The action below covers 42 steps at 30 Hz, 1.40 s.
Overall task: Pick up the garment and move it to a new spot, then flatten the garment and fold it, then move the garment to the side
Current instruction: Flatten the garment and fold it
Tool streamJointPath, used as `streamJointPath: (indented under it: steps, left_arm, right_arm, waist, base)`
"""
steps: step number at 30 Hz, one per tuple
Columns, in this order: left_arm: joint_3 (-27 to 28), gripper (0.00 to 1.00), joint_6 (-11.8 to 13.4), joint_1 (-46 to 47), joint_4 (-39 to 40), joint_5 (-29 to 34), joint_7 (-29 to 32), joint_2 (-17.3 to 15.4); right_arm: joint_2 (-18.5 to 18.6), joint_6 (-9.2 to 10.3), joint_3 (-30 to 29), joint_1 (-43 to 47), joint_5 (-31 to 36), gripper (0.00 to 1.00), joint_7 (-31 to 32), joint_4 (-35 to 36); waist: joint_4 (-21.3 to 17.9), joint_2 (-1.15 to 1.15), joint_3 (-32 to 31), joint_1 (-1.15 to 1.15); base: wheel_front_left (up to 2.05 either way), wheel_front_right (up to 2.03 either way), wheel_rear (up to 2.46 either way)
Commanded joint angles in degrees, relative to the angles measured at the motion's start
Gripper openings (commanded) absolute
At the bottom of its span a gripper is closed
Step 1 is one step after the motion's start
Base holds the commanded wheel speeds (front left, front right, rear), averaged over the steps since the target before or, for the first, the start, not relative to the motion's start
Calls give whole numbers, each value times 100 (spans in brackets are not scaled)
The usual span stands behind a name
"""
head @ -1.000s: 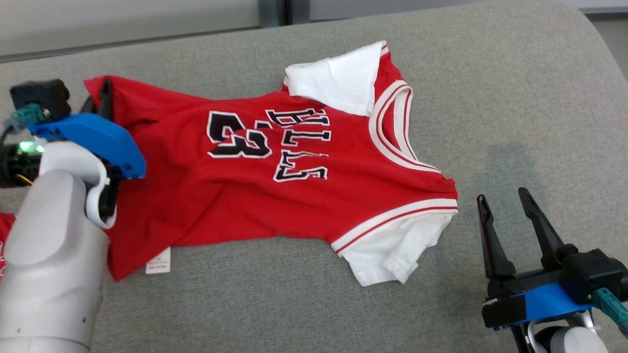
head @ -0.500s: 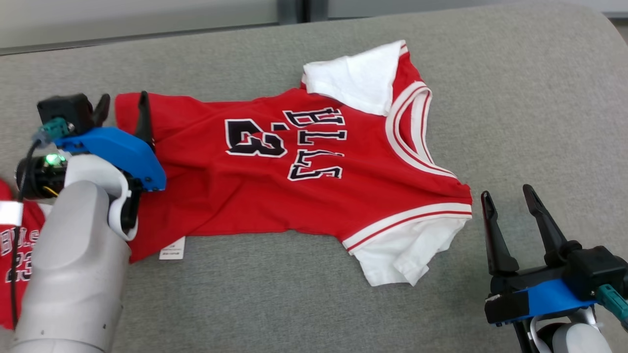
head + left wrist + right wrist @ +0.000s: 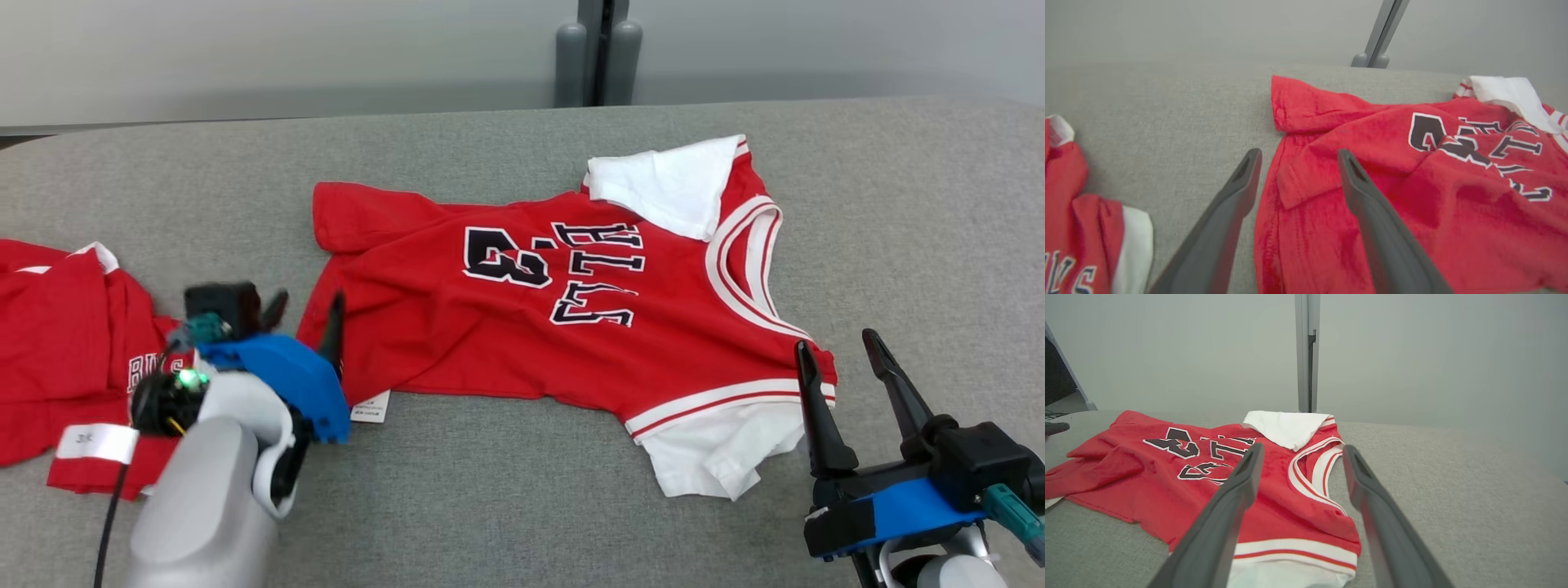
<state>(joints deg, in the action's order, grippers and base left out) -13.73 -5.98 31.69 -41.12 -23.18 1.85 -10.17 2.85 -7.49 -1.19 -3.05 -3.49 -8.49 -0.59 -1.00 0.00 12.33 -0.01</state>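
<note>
Grey fabric covers the wide padded table (image 3: 506,506), and behind it stands a pale wall with a grey post (image 3: 600,49). On this surface the red jersey (image 3: 522,327) lies spread out, with its printed front facing up. Its neck opening points to the robot's right and its bottom hem to the left. One white sleeve (image 3: 665,184) is folded over the far shoulder. The other white sleeve (image 3: 718,457) lies at the near edge, a little crumpled. A small white label (image 3: 371,406) sticks out from under the near left corner of the jersey.

The left gripper (image 3: 309,300) is at the hem with its two fingers spread wide, and it holds nothing. In the left wrist view the hem edge runs between the fingers: one finger is over the red cloth, the other over the bare grey surface. It seems that they hang just above the cloth, but I cannot tell this for sure.

The right gripper (image 3: 835,341) is also wide apart and empty, near the shoulder end of the jersey.

A second red garment (image 3: 57,327) lies bunched at the far left of the table, apart from the jersey.
</note>
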Motion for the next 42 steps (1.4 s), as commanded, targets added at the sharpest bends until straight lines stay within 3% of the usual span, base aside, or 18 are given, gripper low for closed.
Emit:
streamJointPath:
  steps: [1,2,12,21,33,34,35,36,37,42]
  left_arm:
    - [-179,100,-60,-338,237,-80,501,-62]
    - [-318,100,-105,-625,635,-267,1208,-173]
    - [-272,100,78,-1110,1582,-705,2414,-308]
    - [-146,100,515,-1367,2112,-724,2755,-447]
    - [-170,100,314,-1326,2160,-1085,3178,-506]
    - [-170,93,298,-1292,2157,-1094,3139,-503]
    - [-177,47,267,-1278,2133,-1132,3142,-484]
    - [-172,36,238,-1261,2108,-1163,3113,-469]
    - [-176,0,205,-1227,2096,-1163,3056,-479]
    - [17,0,111,-1017,2033,-1269,2379,-359]
  right_arm:
    - [6,-1,-7,75,-24,100,18,30]
    - [6,-1,10,80,-55,100,19,43]
    - [6,-1,23,49,-84,100,-25,-4]
    - [6,-1,47,63,-99,100,-50,-55]
    - [6,-1,83,54,-63,100,-28,-26]
    - [6,-1,86,60,-71,100,-27,-25]
    - [6,-1,90,64,-79,100,-29,-23]
    - [6,-1,97,65,-87,100,-31,-19]
    - [6,-1,104,61,-99,100,-32,-14]
    - [6,-1,109,38,-101,100,-53,29]
  waist:
    - [72,0,-48,1]
    - [87,0,-39,1]
    - [51,0,-15,1]
    - [27,0,-73,1]
    - [-83,0,-71,1]
    - [-90,0,-68,1]
    - [-99,0,-66,1]
    - [-108,0,-62,1]
    - [-120,0,-56,1]
    - [-164,0,13,1]
  base:
    - [0,0,0]
    - [0,0,0]
    - [0,0,0]
    - [0,0,0]
    - [0,0,0]
    - [0,0,0]
    - [0,0,0]
    - [0,0,0]
    - [0,0,0]
    - [0,0,0]
